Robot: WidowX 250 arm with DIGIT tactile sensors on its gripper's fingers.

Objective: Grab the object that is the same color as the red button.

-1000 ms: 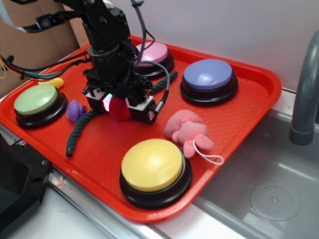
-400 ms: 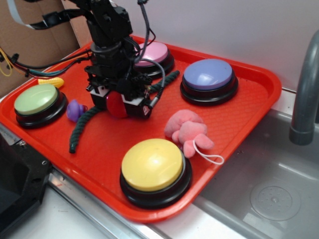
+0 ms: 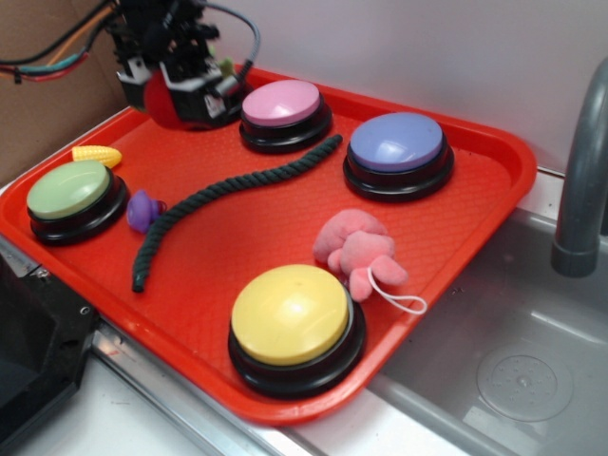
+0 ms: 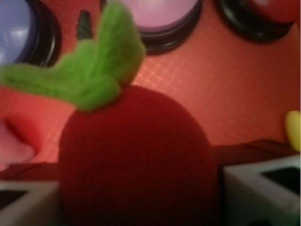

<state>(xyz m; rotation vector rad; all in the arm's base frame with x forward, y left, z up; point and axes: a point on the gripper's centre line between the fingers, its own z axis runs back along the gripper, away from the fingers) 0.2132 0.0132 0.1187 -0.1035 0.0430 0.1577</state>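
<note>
Fingers clamp the red plush ball between them, apparently lifted off the tray.

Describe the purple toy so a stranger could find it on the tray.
Start at the red tray and find the green button on its left side. Beside it lies the small purple toy, touching the dark green rope; nothing else that small is purple.

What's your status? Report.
Hand shut on red plush toy, lifted over tray's far corner. Red button only in wrist view. Nothing blocking.
</note>
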